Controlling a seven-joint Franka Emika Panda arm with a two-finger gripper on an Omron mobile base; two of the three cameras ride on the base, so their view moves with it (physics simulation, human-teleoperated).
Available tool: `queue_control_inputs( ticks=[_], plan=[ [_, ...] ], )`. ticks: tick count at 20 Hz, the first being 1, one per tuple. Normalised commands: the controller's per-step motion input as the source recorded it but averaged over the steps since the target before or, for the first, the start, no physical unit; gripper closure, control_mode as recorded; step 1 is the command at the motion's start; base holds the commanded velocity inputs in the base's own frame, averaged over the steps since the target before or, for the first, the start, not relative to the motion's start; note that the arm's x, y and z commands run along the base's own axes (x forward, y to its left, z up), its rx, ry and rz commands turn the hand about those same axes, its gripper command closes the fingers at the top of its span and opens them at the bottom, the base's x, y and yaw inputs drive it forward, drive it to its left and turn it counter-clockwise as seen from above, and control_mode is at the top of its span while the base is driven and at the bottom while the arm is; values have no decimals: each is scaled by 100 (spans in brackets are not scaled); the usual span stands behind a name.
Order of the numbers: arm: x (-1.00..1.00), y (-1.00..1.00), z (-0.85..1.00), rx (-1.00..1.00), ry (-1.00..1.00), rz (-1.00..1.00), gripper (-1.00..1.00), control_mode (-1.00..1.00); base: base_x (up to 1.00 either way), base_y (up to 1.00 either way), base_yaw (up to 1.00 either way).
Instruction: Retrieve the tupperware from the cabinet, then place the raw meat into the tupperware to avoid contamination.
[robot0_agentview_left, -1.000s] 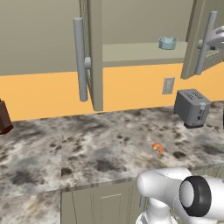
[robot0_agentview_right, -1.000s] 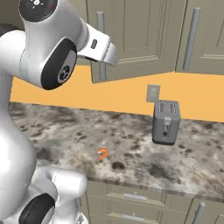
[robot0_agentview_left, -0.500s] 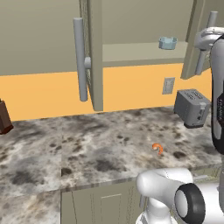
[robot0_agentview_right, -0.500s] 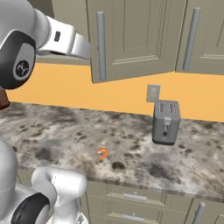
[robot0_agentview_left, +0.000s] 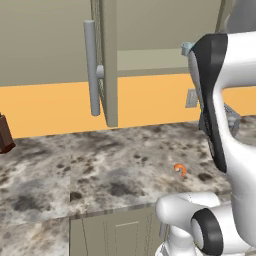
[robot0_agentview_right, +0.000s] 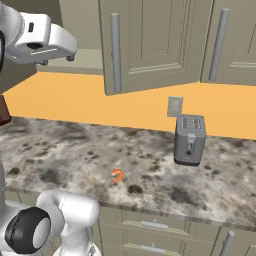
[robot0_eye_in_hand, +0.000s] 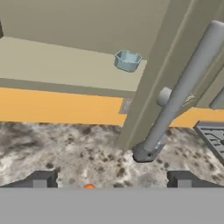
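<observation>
Speckled stone surface (robot0_agentview_left: 100, 165) under an olive-beige cabinet (robot0_agentview_left: 45, 45) whose door (robot0_agentview_left: 109, 60) stands open, grey bar handle (robot0_agentview_left: 91, 67) facing out. Tupperware (robot0_eye_in_hand: 127, 60), pale blue, sits on the cabinet shelf (robot0_eye_in_hand: 65, 65); raw meat (robot0_agentview_left: 180, 170) lies on the surface, well apart from the grey toaster (robot0_agentview_right: 189, 140). Gripper (robot0_eye_in_hand: 111, 180) empty, jaws spread wide, raised before the shelf.

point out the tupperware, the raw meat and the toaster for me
tupperware (robot0_eye_in_hand: 127, 60): hand view, on its pale-blue front wall, on the cabinet shelf.
raw meat (robot0_agentview_right: 117, 176): right base view, on the curled orange piece on the counter.
toaster (robot0_agentview_right: 189, 141): right base view, on its grey front face.
</observation>
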Motion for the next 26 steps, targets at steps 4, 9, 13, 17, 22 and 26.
queue_control_inputs(
  ticks=[4, 9, 13, 17, 22, 26],
  plan=[
    [43, 11, -9, -26, 1, 6, -100, -100, 0, 0, 0],
    [51, 0, -16, -25, 6, 5, -100, -100, 0, 0, 0],
    [42, 0, -36, -29, 21, 0, -100, -100, 0, 0, 0],
    [55, 0, -27, -29, 17, 6, -100, -100, 0, 0, 0],
    [57, -22, -14, -24, 22, 7, -100, -100, 0, 0, 0],
    [54, -27, -11, -23, 28, 4, -100, -100, 0, 0, 0]
  ],
)
